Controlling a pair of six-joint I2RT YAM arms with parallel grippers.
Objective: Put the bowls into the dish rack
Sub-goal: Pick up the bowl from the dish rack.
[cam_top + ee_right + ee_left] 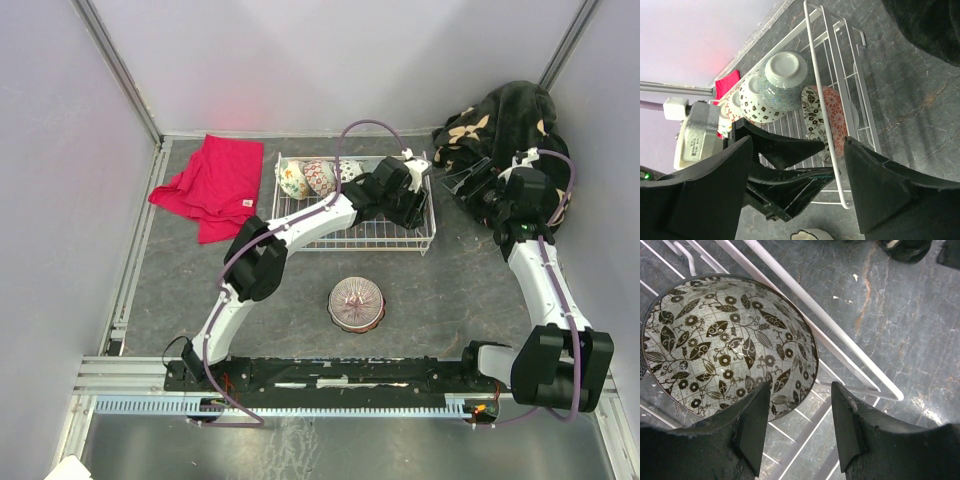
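The white wire dish rack (352, 243) stands at mid-table. Several patterned bowls (320, 178) lean in its left half. My left gripper (412, 207) hovers over the rack's right end, open. In the left wrist view a black-and-white floral bowl (730, 345) rests on the rack wires (840, 335) just beside the left finger (752, 430); its rim and some wires show between the jaws of my left gripper (800, 425). Another ribbed bowl (356, 304) sits on the table in front of the rack. My right gripper (462, 182) hangs open to the right of the rack, holding nothing.
A red cloth (210, 185) lies left of the rack. A dark floral cloth (500, 125) is heaped in the back right corner, just behind the right gripper. The right wrist view looks along the rack (822, 65) at the upturned bowls (785, 75).
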